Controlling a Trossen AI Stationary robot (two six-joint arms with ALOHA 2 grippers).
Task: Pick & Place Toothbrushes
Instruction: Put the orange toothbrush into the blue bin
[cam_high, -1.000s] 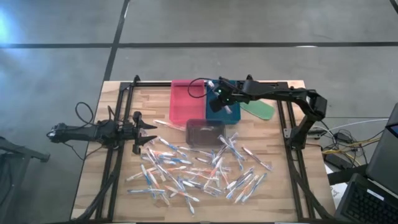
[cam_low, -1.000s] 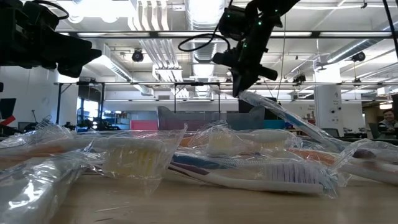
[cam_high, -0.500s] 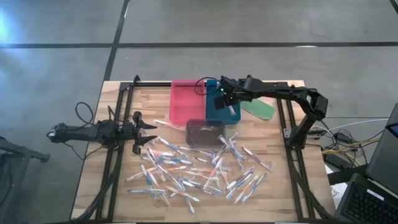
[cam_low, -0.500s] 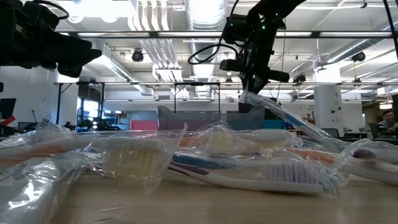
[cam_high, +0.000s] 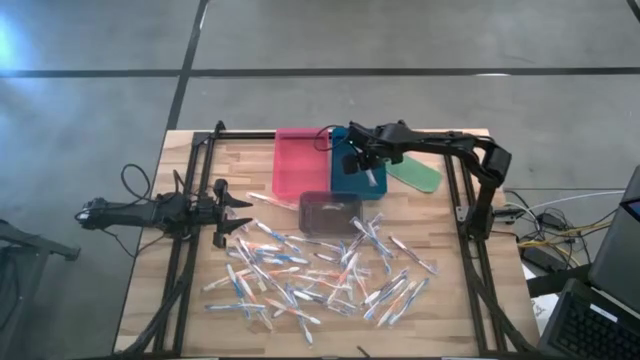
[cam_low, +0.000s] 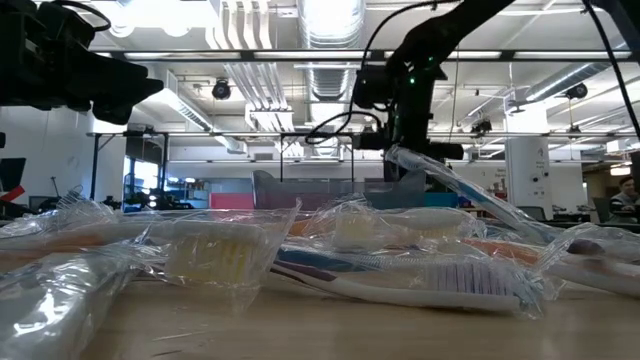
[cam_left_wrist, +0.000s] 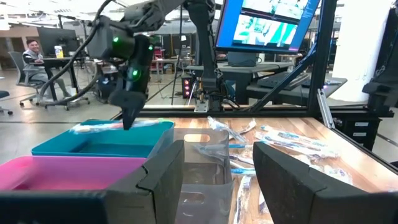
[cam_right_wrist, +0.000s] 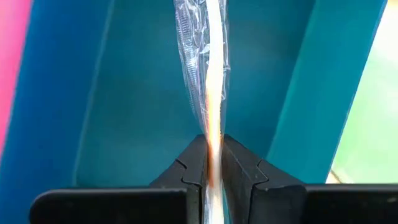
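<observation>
The loose toothbrushes lie scattered across the near half of the bench, each in clear wrap. At the left edge the left gripper waits with its fingers apart, holding nothing. Toward the far edge, the right gripper hangs over the teal tray, clamped on one wrapped toothbrush. The brush's long axis runs straight out from the fingertips, along the tray's length. Release should drop it inside the tray walls.

Grey concrete floor, ceiling lights, monitor
</observation>
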